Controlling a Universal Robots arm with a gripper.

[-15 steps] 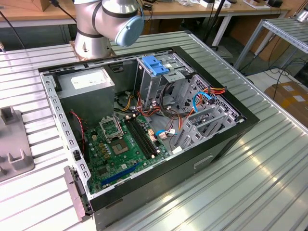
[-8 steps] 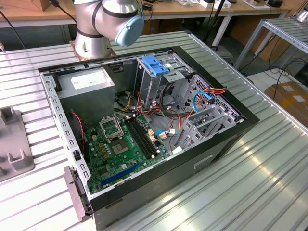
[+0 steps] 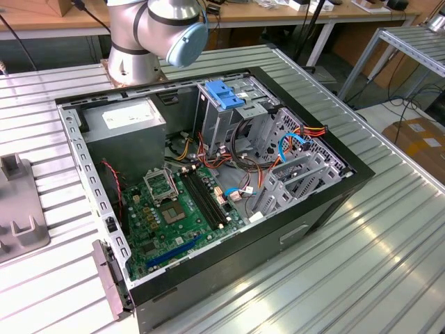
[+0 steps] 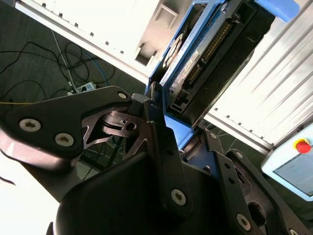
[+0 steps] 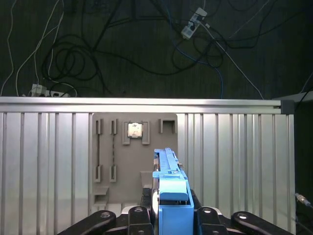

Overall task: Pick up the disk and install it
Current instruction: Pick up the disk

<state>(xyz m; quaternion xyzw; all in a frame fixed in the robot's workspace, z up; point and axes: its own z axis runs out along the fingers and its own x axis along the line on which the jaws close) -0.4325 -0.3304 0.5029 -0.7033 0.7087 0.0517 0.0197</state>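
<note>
Check the gripper (image 5: pixel 171 216) first: in both wrist views its fingers (image 4: pixel 155 115) are clamped on the disk (image 5: pixel 169 183), one on each side of the blue carrier rails. The disk stands edge-up between them, clear of the surface below. In the second wrist view you see the disk's (image 4: pixel 208 49) connector end and grey body angled away from the gripper (image 4: pixel 178 133).

Beneath the disk lies a grey fixture tray (image 5: pixel 134 166) set into the ribbed table (image 5: pixel 44 161). Beyond the table edge, cables (image 5: pixel 73 58) lie on the dark floor.

In the exterior view, the arm (image 3: pixel 156 31) rises behind the open computer case (image 3: pixel 306 223), which lies on its side with the motherboard (image 3: pixel 174 216) exposed.
</note>
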